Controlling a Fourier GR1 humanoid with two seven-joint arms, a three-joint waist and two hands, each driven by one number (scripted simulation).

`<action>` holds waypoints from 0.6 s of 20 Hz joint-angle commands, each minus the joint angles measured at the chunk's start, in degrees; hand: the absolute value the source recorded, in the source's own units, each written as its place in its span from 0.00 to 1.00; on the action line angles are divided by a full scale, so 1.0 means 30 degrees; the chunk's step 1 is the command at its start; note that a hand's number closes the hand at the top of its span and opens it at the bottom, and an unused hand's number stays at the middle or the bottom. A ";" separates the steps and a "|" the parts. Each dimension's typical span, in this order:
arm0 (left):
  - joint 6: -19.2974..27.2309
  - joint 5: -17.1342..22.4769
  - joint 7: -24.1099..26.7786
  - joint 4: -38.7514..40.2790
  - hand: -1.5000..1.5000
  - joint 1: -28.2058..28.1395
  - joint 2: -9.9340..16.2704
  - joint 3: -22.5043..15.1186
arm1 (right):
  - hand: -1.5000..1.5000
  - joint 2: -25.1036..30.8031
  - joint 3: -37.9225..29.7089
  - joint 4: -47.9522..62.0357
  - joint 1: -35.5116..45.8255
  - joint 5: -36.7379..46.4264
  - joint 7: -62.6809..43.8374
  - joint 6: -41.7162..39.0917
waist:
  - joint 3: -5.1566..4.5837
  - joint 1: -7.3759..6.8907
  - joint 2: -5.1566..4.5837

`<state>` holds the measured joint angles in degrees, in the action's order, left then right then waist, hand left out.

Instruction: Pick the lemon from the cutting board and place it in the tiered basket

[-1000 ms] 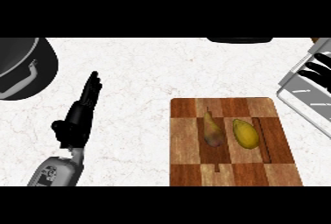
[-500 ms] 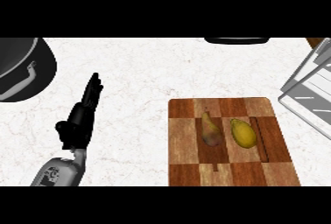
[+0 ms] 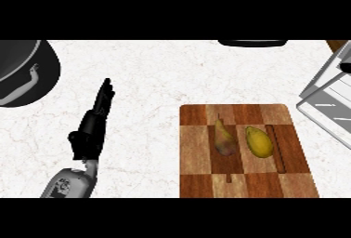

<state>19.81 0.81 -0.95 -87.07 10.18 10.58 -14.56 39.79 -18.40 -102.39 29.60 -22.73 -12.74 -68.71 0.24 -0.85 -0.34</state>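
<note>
You had the lemon [image 3: 259, 142] lying centre-right on the cutting board [image 3: 198, 139], beside a pear [image 3: 224, 138], the left hand [image 3: 91, 128] straight-fingered and empty at left, so reaching from the right toward the tiered basket [image 3: 328, 100] looked cleanest.

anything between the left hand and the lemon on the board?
Yes: the pear lies on the board left of the lemon, on the line from the left hand. Bare counter otherwise. The right hand is barely in view at the right edge.
</note>
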 commanded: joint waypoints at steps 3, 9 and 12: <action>0.0615 -0.0839 -0.0480 -0.0520 0.50 0.0014 -0.0680 -0.0705 | 0.00 -0.0974 -0.0142 -0.1372 -0.0405 0.3328 0.2490 -0.3869 | -0.0002 -0.0092 -0.0027; -0.0098 -0.0183 -0.0458 -0.0172 0.50 0.0408 -0.0305 0.0234 | 0.00 -0.1069 0.2040 -0.3622 -0.1647 0.5868 0.2383 -0.3243 | -0.0026 -0.0051 0.0000; -0.0824 0.0229 0.0007 -0.0002 0.50 0.0156 0.0526 0.1005 | 0.00 0.0028 0.1445 -0.2989 -0.1871 0.6886 0.3688 -0.3726 | -0.0010 -0.0101 -0.0042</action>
<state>18.76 0.58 -1.19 -86.82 10.92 10.81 -13.10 37.82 -13.30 -112.25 24.18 -6.80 -8.55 -69.40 0.18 -0.96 -0.41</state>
